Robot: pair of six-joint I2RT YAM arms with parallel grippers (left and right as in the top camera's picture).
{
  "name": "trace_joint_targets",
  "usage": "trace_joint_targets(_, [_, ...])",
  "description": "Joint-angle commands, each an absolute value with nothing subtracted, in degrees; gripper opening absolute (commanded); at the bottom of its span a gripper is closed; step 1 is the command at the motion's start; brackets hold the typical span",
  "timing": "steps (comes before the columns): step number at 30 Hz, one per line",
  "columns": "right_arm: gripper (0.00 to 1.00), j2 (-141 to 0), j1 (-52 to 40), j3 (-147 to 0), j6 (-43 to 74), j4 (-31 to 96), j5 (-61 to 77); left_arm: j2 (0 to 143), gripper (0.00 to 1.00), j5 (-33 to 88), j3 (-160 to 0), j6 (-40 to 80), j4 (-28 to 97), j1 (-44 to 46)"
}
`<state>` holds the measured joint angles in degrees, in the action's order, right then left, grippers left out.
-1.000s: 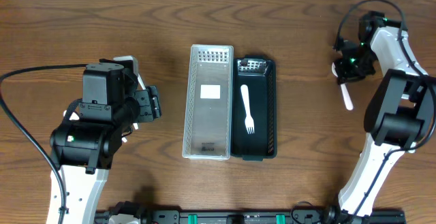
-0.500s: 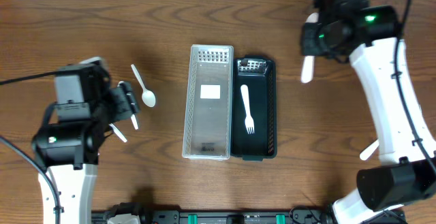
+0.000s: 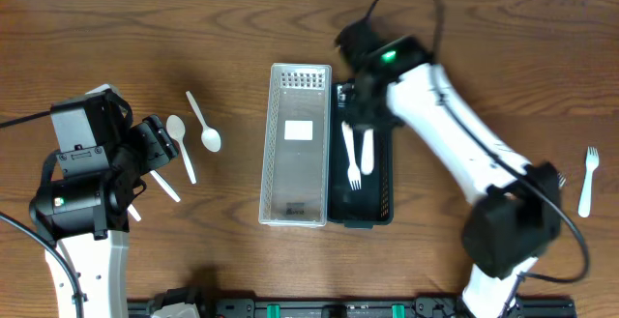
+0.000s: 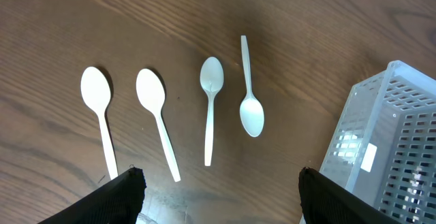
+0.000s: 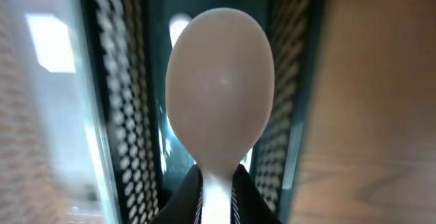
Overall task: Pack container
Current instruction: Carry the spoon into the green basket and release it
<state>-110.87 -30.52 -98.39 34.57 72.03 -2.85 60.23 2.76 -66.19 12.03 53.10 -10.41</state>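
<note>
My right pincer [image 5: 216, 195] pinches a white spoon [image 5: 221, 108] above the black tray [image 3: 386, 190] at mid-frame; my left pincer [image 4: 219, 195] gapes wide, empty, over the dark wood counter [image 3: 126, 28].

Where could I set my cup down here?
Bare wood: the far strip beyond the loose spoons and clear basket; also between black basket and lone fork, under the right arm. Crowded: those spoons by the left gripper, and the black basket, where the right gripper holds a spoon above a fork.
</note>
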Motion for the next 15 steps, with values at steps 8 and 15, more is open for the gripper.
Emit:
trace_joint_targets(8, [0.18, -114.5, -34.5, -90.3, 42.4, 66.9, -4.1, 60.2, 0.74, 2.3, -66.8, 12.4, 53.1, -10.7])
trace_joint_targets(15, [0.63, -113.4, -32.3, -94.8, 36.2, 67.4, -4.3, 60.2, 0.74, 2.3, -66.8, 12.4, 53.1, -10.7])
